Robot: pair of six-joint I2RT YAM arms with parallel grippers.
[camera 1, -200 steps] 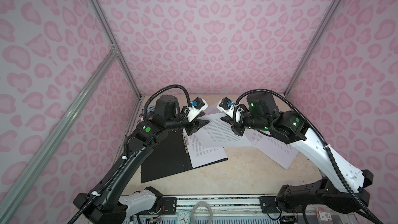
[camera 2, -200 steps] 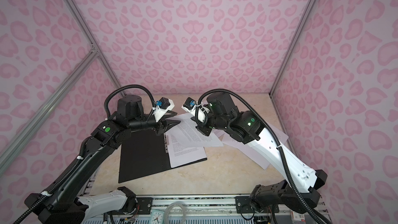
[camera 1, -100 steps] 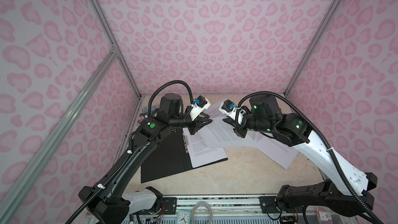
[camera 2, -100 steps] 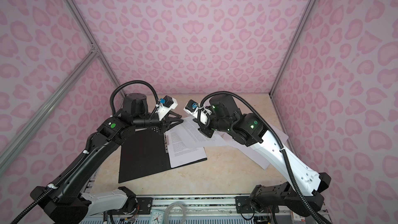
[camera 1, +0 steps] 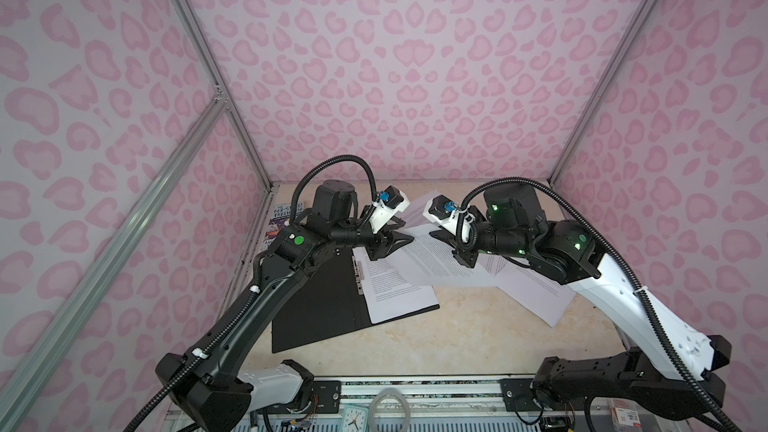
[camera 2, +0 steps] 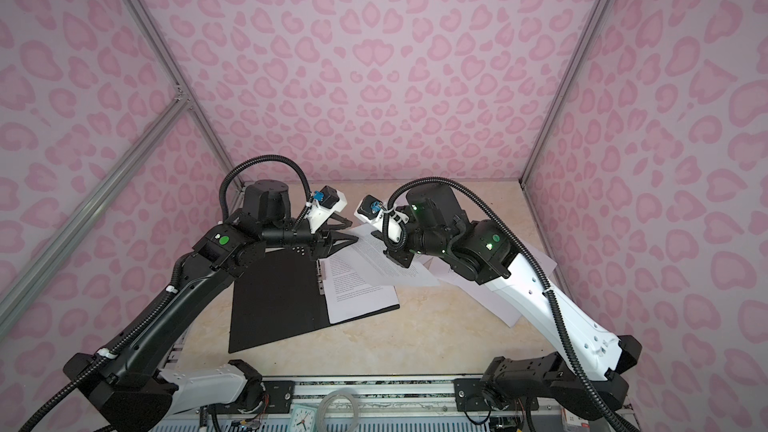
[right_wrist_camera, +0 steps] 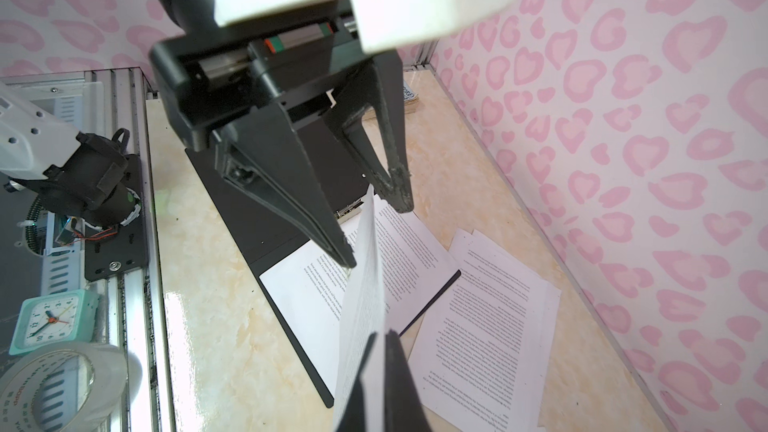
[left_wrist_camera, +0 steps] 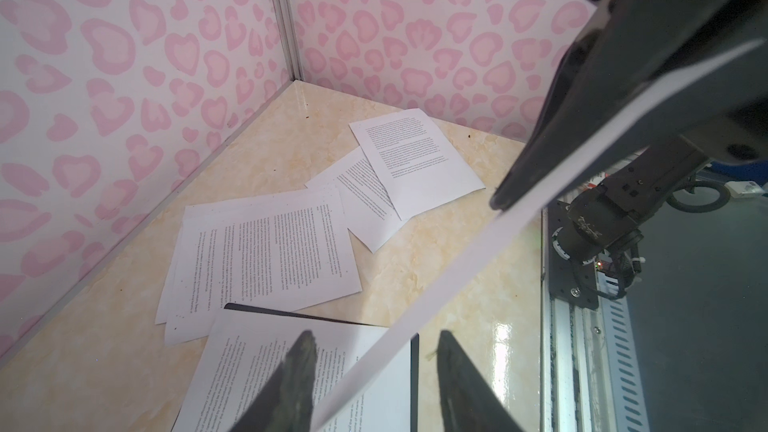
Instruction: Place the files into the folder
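Observation:
The folder (camera 1: 316,309) lies open with its black inside up, and one printed sheet (camera 1: 395,292) rests on its right half. My right gripper (right_wrist_camera: 380,338) is shut on one of the files, a white sheet (right_wrist_camera: 361,284) held in the air above the folder (right_wrist_camera: 266,218). In both top views this sheet (camera 1: 432,259) spans between the two grippers. My left gripper (left_wrist_camera: 376,351) is open, with the sheet's edge (left_wrist_camera: 436,284) passing between its fingers without being pinched. More files (camera 1: 536,288) lie loose on the table to the right, also seen in the left wrist view (left_wrist_camera: 270,251).
A colourful paperback book (camera 1: 282,218) lies by the left wall behind the folder. A metal rail (right_wrist_camera: 133,292) runs along the table's front edge, with a small clock (right_wrist_camera: 54,322) and a tape roll (right_wrist_camera: 54,384) beyond it. Pink patterned walls close in three sides.
My left gripper has moved right, up to the free end of the held sheet. The right gripper has kept its grip and barely shifted.

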